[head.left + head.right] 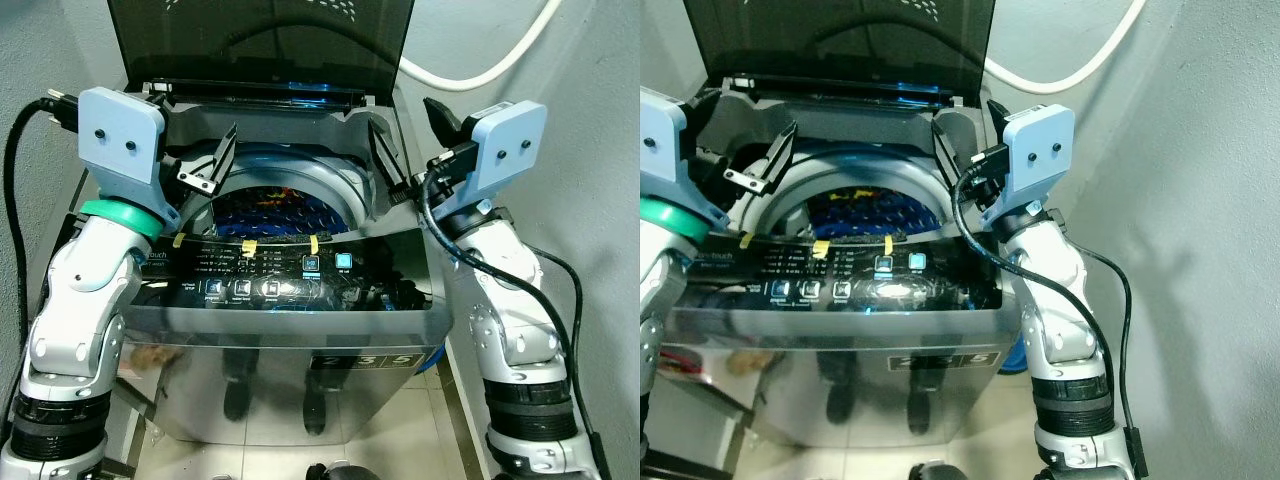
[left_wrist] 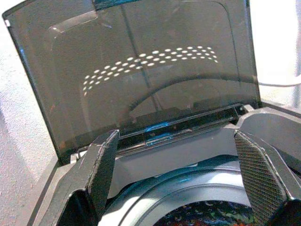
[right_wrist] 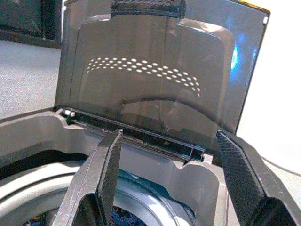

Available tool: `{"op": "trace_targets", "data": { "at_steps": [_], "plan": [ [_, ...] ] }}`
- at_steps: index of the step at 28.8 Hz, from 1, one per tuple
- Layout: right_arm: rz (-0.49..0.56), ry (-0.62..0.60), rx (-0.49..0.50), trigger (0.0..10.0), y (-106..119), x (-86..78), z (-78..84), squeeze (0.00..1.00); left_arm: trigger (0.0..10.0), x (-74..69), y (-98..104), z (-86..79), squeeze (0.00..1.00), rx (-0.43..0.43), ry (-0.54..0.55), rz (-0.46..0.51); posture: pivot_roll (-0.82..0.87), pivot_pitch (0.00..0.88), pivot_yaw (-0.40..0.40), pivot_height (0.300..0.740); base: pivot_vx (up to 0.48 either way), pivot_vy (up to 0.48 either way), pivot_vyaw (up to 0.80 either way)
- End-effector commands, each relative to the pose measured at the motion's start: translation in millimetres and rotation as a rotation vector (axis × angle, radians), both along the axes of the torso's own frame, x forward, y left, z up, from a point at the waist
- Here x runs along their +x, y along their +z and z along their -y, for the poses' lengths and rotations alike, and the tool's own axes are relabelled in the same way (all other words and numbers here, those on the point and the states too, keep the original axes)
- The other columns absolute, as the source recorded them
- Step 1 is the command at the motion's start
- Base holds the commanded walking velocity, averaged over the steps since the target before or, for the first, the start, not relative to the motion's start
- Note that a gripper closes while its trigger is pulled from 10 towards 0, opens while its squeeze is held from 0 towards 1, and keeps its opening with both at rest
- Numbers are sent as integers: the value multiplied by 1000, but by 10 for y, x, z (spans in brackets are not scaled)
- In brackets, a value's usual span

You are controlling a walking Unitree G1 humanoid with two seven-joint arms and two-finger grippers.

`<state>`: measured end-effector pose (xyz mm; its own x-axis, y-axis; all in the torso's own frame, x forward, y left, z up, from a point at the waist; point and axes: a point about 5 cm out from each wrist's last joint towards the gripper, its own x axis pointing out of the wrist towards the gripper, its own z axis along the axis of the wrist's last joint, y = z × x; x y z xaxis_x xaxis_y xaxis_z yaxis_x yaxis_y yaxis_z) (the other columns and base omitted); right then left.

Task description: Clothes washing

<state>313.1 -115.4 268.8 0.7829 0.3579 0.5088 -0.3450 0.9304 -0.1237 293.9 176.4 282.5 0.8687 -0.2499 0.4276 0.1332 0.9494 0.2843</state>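
Note:
A top-loading washing machine [image 1: 300, 345] stands before me with its dark see-through lid [image 1: 260, 40] raised upright. Dark blue patterned clothes [image 1: 280, 208] lie in the drum [image 2: 188, 197]. My left gripper [image 1: 200, 130] hovers over the left side of the opening, open and holding nothing. Over the right side my right gripper [image 1: 405, 125] is open and also holds nothing. In both wrist views the fingers point at the lid's hinge [image 3: 155, 139]. The control panel [image 1: 270, 272] along the front edge has several lit buttons.
A white hose [image 1: 480, 65] runs along the wall behind the machine on the right. Grey walls close in on both sides. Something blue [image 1: 1012, 355] sits low between the machine and my right arm. Tiled floor [image 1: 400, 450] lies below.

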Motion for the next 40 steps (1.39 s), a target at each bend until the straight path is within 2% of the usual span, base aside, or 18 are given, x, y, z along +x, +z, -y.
{"op": "trace_targets", "data": {
  "at_steps": [1, 8, 40],
  "plan": [
    [-16, -11, 25, 10000, -9, 22, 25, 0, 10000, 21, 2, -4, 0, -6, 9, 7, 30, 0, -2, 720, 0, 0, 0],
    [-53, 15, 35, 10000, -40, 48, -22, 0, 10000, 44, -27, 4, 0, -12, 10, 6, 27, 0, -9, 720, 0, 0, 0],
    [-63, 25, 44, 10000, -32, 47, -82, 0, 10000, 68, -42, 13, 0, -18, 17, 1, 28, 0, -4, 720, -283, 0, 0]
  ]
}}
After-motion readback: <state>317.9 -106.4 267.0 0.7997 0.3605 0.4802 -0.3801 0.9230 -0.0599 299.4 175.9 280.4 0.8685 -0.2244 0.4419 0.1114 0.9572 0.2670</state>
